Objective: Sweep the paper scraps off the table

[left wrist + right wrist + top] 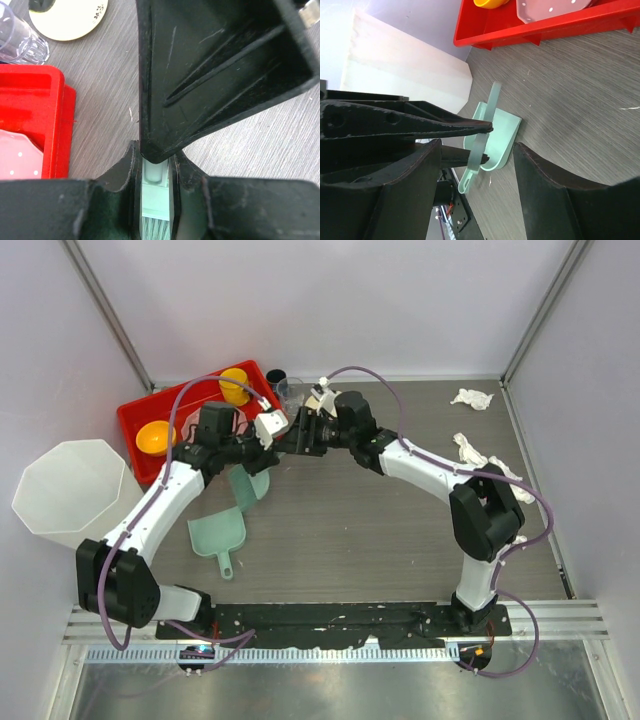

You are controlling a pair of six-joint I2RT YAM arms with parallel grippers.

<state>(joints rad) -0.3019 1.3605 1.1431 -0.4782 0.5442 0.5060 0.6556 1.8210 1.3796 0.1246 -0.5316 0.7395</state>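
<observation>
Several white paper scraps (pixel 472 398) lie at the far right of the table (pixel 380 530), more of them (pixel 470 450) beside the right arm. My left gripper (pixel 275 458) is shut on a mint green brush (pixel 155 187), its bristles toward the wrist. In the right wrist view the brush (pixel 482 135) shows edge-on, pinched between the left fingers (pixel 420 125). My right gripper (pixel 477 145) is open, a finger on either side of the brush without touching it. A mint dustpan (pixel 218 530) lies flat on the table under the left arm.
A red tray (pixel 135 425) at the back left holds orange bowls (pixel 155 437) and a pink plate (pixel 15 155). A white octagonal bin (pixel 70 490) stands at the left edge. A clear cup (pixel 285 390) and a cream plate (pixel 67 20) sit behind the grippers.
</observation>
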